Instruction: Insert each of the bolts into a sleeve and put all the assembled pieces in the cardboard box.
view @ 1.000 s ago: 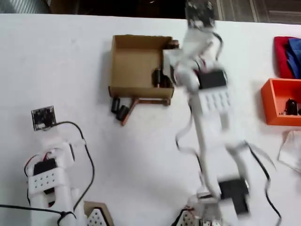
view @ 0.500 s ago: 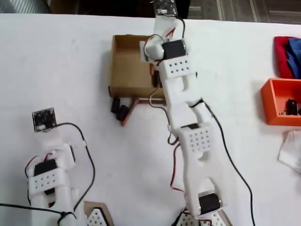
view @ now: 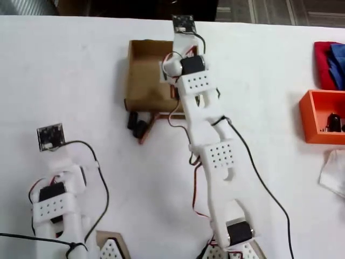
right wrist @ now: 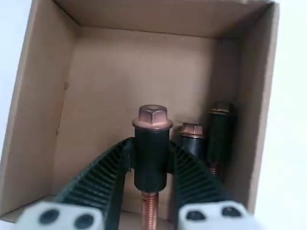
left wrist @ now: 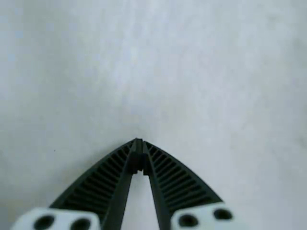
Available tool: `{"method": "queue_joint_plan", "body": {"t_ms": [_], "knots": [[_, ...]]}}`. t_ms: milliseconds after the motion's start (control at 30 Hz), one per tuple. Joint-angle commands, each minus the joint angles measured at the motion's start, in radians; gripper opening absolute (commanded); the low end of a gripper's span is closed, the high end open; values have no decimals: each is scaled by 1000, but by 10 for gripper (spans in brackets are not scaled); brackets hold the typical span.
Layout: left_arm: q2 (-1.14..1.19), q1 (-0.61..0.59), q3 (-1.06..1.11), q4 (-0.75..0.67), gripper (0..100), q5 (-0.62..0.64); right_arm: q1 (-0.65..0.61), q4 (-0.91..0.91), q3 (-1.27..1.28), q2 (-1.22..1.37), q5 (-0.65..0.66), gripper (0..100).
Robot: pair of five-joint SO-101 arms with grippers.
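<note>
Copper-headed and cased in a black sleeve (right wrist: 151,167), a bolt (right wrist: 152,117) stands upright between the ribbed fingers of the right gripper (right wrist: 151,146), whose jaws are parted only by the sleeve's width and clamped on it. A second ago the right arm (view: 213,154) was a blur off to one side of the cardboard box (right wrist: 45,96). Half a second ago it had swung across, and now it has settled with its wrist over the open top, the held piece hanging above the box floor.

One finished piece (right wrist: 193,139) and a taller one (right wrist: 219,136) already stand just beyond the held one, close to the box wall. This looks like the delivery stage, and letting go here should add a third.

More remains. Behind the right wrist, towards that arm's base, loose sleeves (view: 137,123) and two bare copper bolts (view: 149,128) lie just outside the box wall.

The left arm (view: 54,199) has not stirred. The left gripper (left wrist: 138,144) has its fingertips pressed together on nothing, above bare white table (view: 81,70).

Well off to the right arm's outer side sit an orange bin (view: 315,135) and a red-and-blue cloth (view: 329,62). Past the table's far edge, beyond the right wrist, the room is dark.
</note>
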Motion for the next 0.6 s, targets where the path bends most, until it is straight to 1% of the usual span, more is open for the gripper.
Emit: {"method": "queue_joint_plan", "body": {"t_ms": [0,367,500,567], "knots": [[-12,6,-4,3,27,9,-8,7,-60,-2,-11,23],[-12,6,-4,3,27,9,-44,8,-58,15,-12,23],[-12,6,-4,3,27,9,-45,5,-14,13,-14,23],[-12,6,-4,3,27,9,-39,4,17,13,-38,23]]}}
